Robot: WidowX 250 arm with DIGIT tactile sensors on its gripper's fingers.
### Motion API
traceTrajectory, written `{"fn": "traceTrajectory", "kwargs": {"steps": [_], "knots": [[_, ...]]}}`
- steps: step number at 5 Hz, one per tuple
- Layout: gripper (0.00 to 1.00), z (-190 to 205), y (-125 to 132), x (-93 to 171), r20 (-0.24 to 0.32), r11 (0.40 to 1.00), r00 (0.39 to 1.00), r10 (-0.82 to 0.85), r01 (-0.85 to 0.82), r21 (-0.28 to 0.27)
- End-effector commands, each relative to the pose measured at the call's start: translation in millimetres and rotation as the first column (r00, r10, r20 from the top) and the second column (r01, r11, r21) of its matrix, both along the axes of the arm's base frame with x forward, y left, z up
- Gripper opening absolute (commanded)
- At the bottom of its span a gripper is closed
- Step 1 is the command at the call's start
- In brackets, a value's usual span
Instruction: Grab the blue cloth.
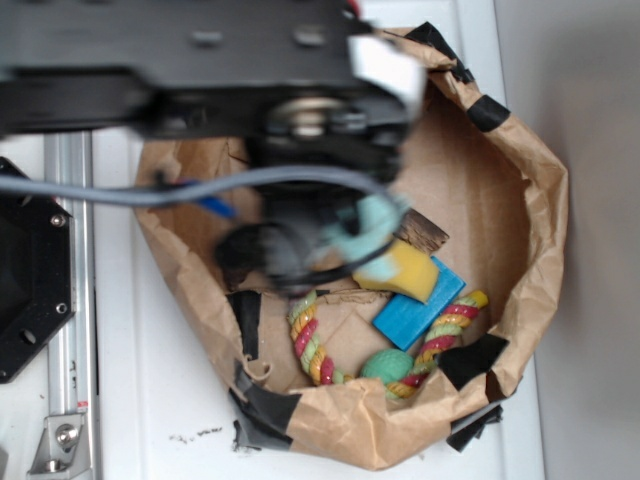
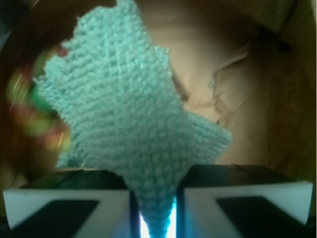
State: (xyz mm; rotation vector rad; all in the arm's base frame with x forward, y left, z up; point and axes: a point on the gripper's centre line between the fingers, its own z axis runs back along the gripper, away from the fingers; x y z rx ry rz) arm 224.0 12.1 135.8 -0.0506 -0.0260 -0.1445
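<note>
I see the jaws of my black gripper (image 2: 154, 210) pinched tight on the pale teal-blue fuzzy cloth (image 2: 133, 114), which fans out from between them above the crumpled brown paper bag (image 1: 520, 200). Inside lie a striped twisted rope (image 1: 312, 345), green ball (image 1: 386, 366), yellow sponge (image 1: 405, 272) and bright blue flat block (image 1: 420, 308).

one blue cloth (image 2: 133, 124), one yellow sponge (image 1: 405, 270), one blue block (image 1: 415, 310), one green ball (image 1: 386, 366), one rope toy (image 1: 310, 345) (multicoloured), one paper bag (image 1: 535, 210)
</note>
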Motion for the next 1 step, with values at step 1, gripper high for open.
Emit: {"fn": "traceTrajectory", "kwargs": {"steps": [1], "knots": [[0.00,14.1,11.9,-1.2,0.076,0.982,0.983,-0.165,0.157,0.103]]}}
